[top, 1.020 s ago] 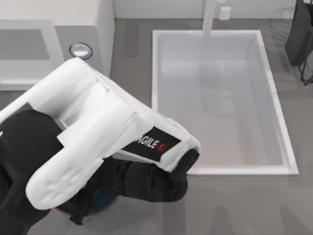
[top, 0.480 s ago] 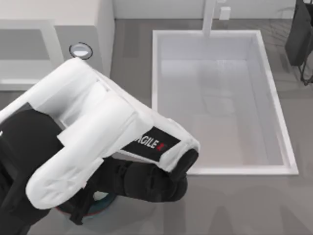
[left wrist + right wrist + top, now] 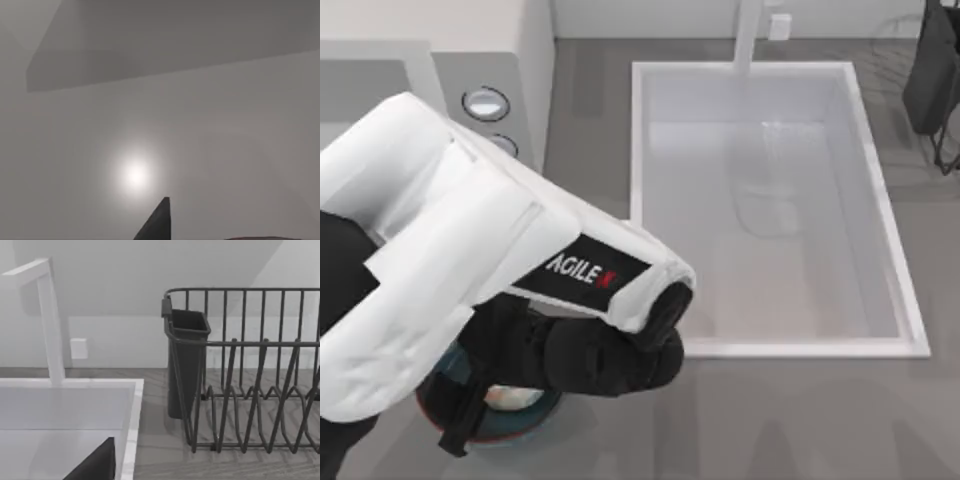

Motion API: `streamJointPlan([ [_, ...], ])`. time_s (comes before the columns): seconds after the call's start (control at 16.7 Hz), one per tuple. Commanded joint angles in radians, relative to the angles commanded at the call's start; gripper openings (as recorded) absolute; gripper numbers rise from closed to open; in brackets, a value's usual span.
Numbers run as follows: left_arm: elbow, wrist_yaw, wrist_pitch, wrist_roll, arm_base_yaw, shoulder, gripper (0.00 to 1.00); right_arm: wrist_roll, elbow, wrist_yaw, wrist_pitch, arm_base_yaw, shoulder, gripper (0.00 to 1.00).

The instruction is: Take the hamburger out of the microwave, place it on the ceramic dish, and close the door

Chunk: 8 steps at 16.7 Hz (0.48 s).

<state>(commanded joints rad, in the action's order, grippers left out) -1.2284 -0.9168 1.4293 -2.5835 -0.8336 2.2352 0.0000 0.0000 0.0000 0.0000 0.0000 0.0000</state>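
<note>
The hamburger [image 3: 508, 398] lay in the dish [image 3: 530, 420] at the tabletop's near left, a pale rounded lump showing just under the left arm [image 3: 470, 270], with the dish's blue glaze and reddish rim peeking out around it. The left arm stretched over most of the dish, its black wrist above the bowl; whether its jaws were open or closed could not be told. Behind the arm stood the microwave [image 3: 535, 60] at the far left, two silver-rimmed knobs [image 3: 486, 103] showing on its panel. To the right of it sat the white sink [image 3: 650, 150], sunk in the grey tabletop [image 3: 770, 420], with a white tap [image 3: 748, 35] at its far edge. The left wrist view gave a grey surface with a bright glare spot and one dark fingertip [image 3: 157, 222]. The right wrist view looked past the sink corner [image 3: 132, 405] to a dark wire rack [image 3: 250, 370] holding a dark cup [image 3: 185, 360]; the state of the right jaws could not be told
</note>
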Motion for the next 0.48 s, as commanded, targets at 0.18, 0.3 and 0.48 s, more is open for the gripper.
streamJointPlan([
  [0.18, 0.145, 0.066, -0.169, 0.188, 0.099, -0.18, 1.0, 0.0, 0.0, 0.0, 0.0, 0.0, 0.0, 1.0],
  [0.3, 0.262, 0.124, -0.311, 0.365, 0.18, -0.347, 1.0, 0.0, 0.0, 0.0, 0.0, 0.0, 0.0, 1.0],
  [0.48, 0.453, 0.231, -0.541, 0.711, 0.311, -0.646, 1.0, 0.0, 0.0, 0.0, 0.0, 0.0, 0.0, 1.0],
])
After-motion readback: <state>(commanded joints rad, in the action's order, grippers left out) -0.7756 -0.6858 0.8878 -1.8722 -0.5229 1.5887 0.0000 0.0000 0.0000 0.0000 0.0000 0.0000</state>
